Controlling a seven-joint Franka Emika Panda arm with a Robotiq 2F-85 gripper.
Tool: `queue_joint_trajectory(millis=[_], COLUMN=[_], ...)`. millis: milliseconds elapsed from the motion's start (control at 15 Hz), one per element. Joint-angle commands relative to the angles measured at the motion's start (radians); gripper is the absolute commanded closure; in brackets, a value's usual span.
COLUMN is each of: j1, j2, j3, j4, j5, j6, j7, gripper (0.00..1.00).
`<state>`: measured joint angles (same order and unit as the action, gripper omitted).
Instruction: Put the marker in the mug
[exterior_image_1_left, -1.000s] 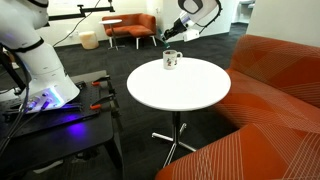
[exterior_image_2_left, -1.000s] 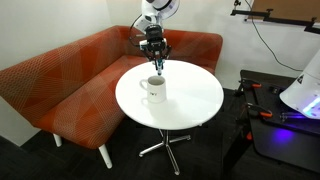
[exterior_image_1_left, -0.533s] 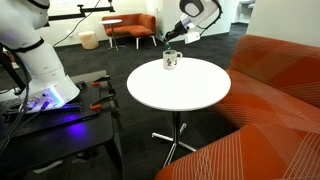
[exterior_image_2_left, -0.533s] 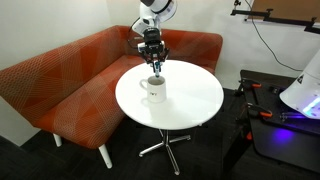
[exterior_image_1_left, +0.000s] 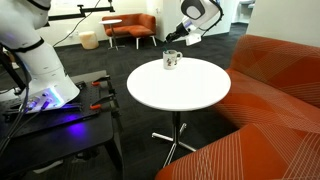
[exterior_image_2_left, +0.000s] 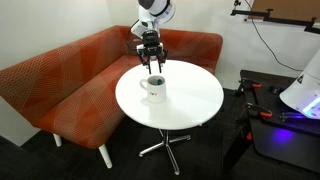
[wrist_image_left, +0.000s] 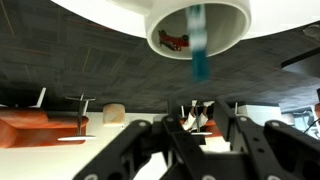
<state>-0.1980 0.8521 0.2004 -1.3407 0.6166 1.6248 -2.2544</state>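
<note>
The white mug (exterior_image_1_left: 172, 60) stands on the round white table (exterior_image_1_left: 185, 90) near its far edge; it also shows in the other exterior view (exterior_image_2_left: 154, 88). My gripper (exterior_image_2_left: 150, 62) hangs straight above the mug (wrist_image_left: 198, 28), a short gap over its rim. In the wrist view the fingers (wrist_image_left: 200, 125) are spread with nothing between them. The teal marker (wrist_image_left: 198, 45) is a blurred streak over the mug's mouth and rim, free of the fingers. I can make out the marker in the exterior views.
An orange patterned sofa (exterior_image_2_left: 70, 80) curves round the far side of the table and shows in both exterior views (exterior_image_1_left: 270, 90). My own base on a dark cart with cables (exterior_image_1_left: 45, 95) stands beside the table. Orange chairs (exterior_image_1_left: 130, 28) are further off.
My gripper has come down a little toward the mug. The thin dark thing that hung below the fingers no longer shows there.
</note>
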Motion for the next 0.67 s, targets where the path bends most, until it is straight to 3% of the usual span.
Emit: queue_joint_trajectory(millis=[0,267,600], j1=[0.012,0.012,0.004], j2=[0.009,-0.013,-0.085], j3=[-0.012,-0.014,-0.014], j4=[0.044,0.027,-0.036], j5=[-0.009,-0.007,0.007], j6=[-0.028,-0.017,0.018], j7=[0.017,0.025,0.012], gripper=[0.25,0.0,0.0])
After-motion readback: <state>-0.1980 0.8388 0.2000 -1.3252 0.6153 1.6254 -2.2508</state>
